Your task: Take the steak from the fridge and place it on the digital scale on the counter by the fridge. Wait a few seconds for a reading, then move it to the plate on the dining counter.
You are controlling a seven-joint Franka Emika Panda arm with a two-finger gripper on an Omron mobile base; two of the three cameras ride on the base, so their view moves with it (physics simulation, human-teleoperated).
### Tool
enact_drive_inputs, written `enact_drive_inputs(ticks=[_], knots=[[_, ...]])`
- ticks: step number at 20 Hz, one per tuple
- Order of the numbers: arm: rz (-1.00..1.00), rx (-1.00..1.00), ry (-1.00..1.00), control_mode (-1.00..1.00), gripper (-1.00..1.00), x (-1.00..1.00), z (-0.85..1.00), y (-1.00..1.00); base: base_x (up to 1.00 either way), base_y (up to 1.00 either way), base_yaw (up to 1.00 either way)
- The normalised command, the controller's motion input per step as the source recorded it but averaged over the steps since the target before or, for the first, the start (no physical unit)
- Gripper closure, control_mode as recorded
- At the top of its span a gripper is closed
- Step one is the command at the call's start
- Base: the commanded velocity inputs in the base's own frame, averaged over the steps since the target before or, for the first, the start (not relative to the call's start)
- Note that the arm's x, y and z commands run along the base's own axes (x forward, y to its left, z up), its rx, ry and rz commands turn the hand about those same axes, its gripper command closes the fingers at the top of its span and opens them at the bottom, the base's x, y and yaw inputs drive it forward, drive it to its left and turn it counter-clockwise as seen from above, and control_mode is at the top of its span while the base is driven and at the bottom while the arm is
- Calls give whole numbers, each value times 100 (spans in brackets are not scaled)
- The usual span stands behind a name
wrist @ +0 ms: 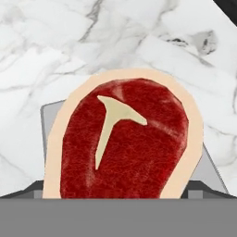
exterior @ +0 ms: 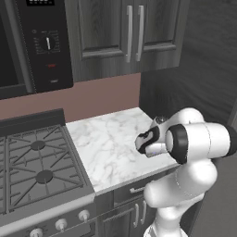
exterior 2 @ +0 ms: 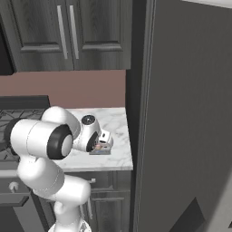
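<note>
1. Hand view: the steak (wrist: pixel 125 141) takes up the middle, red with a tan fatty rim and a pale T-shaped streak, lying on the digital scale (wrist: pixel 50 113), whose grey corners show past the meat on both sides.
2. Around the digital scale lies the white-grey marble of the counter (wrist: pixel 69 46). The fingertips show at the bottom corners, spread wide on either side of the steak, but I cannot tell whether the gripper grips the steak or has let go.
3. Right base view: the gripper (exterior 2: pixel 102 146) sits low over the digital scale (exterior 2: pixel 100 152), which lies near the counter's (exterior 2: pixel 118 127) front edge, just beside the tall grey fridge (exterior 2: pixel 190 118). A sliver of pink steak (exterior 2: pixel 100 147) shows under the hand.
4. Left base view: the hand (exterior: pixel 149 141) hangs over the right end of the counter (exterior: pixel 106 143), its own body hiding the digital scale. The stove (exterior: pixel 37 166) lies well apart to the far side, and dark cupboards (exterior: pixel 125 32) hang above.
</note>
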Motion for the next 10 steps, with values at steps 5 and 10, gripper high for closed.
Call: enact_drive_inputs(ticks=[5, 10], knots=[[-2, 0, 0, -100, -100, 1, -25, 0, 0, 0, 0], [0, 0, 0, -100, 100, 3, -4, 0, 0, 0, 0]])
